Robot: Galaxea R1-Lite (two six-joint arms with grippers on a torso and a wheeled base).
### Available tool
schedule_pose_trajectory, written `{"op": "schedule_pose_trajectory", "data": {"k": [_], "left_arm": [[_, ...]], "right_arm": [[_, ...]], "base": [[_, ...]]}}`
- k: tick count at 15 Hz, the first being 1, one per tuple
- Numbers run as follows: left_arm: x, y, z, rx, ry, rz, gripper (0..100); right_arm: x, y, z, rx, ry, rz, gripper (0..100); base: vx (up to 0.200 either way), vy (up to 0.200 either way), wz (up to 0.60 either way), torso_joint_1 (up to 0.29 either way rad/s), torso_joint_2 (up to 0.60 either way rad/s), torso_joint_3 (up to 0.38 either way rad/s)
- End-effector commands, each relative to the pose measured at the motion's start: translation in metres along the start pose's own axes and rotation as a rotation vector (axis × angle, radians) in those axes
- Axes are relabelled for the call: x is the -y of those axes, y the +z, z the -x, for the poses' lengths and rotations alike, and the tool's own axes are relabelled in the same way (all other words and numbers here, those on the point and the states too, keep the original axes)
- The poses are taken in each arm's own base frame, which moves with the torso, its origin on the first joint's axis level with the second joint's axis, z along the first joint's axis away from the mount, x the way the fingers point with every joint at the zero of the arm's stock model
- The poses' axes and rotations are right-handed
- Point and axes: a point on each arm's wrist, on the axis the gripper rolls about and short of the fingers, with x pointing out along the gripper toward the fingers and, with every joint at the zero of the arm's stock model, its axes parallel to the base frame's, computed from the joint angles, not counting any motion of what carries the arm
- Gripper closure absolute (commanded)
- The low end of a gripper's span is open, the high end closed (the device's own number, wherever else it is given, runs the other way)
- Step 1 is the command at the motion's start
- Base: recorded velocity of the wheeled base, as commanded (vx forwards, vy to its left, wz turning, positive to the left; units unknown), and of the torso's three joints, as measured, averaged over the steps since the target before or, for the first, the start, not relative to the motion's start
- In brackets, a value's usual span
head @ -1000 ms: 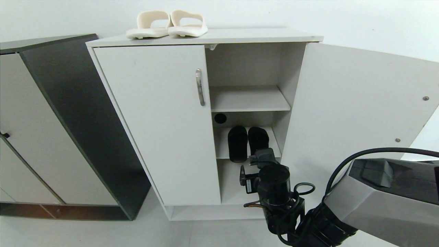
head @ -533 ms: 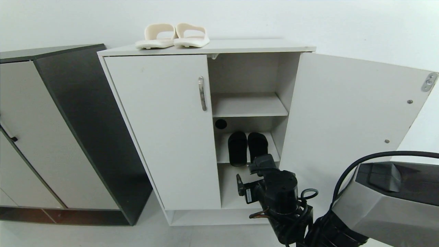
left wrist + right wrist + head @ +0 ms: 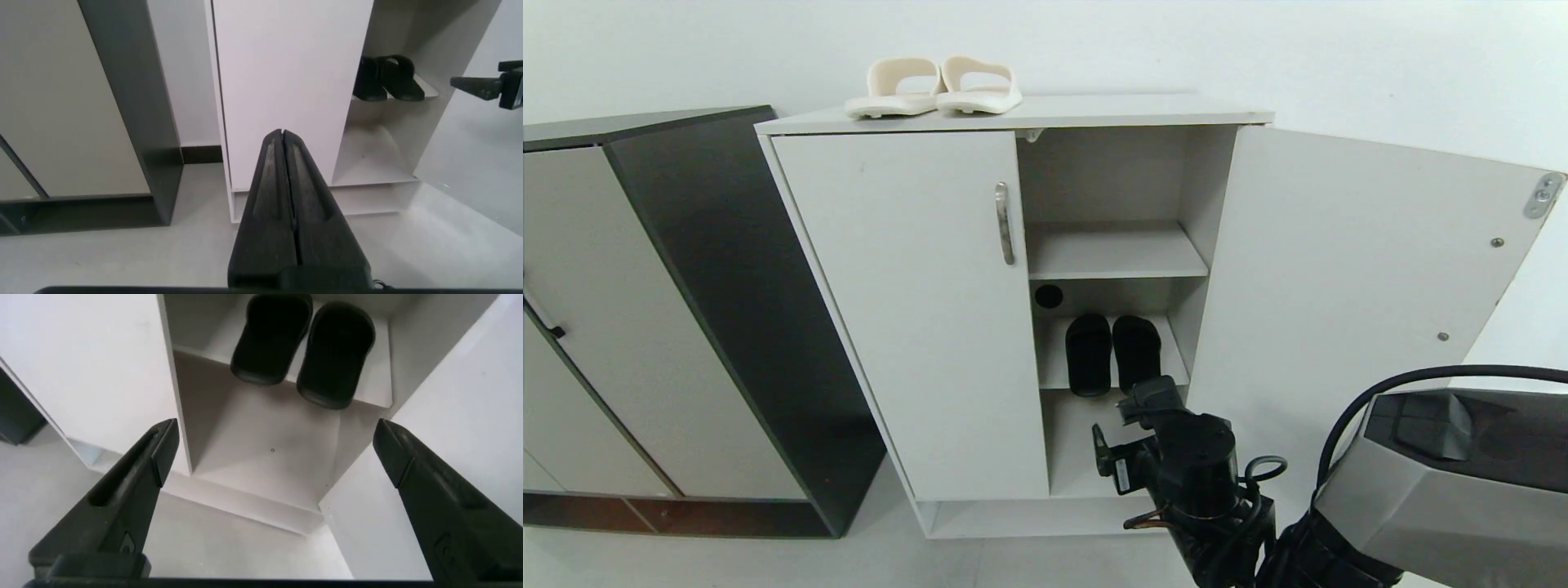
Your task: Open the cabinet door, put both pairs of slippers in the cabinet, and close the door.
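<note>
Slippers, black, on shelf, beyond spread right claw

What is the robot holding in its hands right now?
Nothing. The right gripper is open and empty, out in front of the black slippers; the left gripper is shut on nothing.

— What lies on top of the white cabinet?
— A cream pair of slippers, side by side, at the end of the top above the cabinet's shut door.
— And inside the cabinet?
— Its middle shelf carries a black pair of slippers, side by side, reaching the shelf's front edge.
— What bears the cabinet itself?
— The pale floor, which also carries a dark cabinet just beside it
</note>
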Motion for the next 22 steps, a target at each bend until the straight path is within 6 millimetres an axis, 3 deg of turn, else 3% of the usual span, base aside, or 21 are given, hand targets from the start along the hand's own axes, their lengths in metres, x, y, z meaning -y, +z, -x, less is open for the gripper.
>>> {"op": "schedule_pose_trajectory", "data": {"k": [1,16,22], "left_arm": [[0.0000,0.0000,-0.0001,-0.001,0.000,0.001,100],[0.0000,0.0000,-0.0001,-0.001,0.000,0.001,100],[0.0000,0.0000,-0.0001,-0.001,0.000,0.001,100]], "right_arm": [[-0.0009,-0.0033,-0.0003,-0.009,0.002,0.006,0],[0.0018,-0.0052,-0.0002,-0.009,0.001,0.007,0],[0.0013,-0.0065,0.0000,-0.012,0.002,0.011,0]], "base": [[0.000,0.200,0.00,0.002,0.00,-0.002],[0.000,0.200,0.00,0.004,0.00,0.003],[0.000,0.000,0.00,0.000,0.00,0.000]]}}
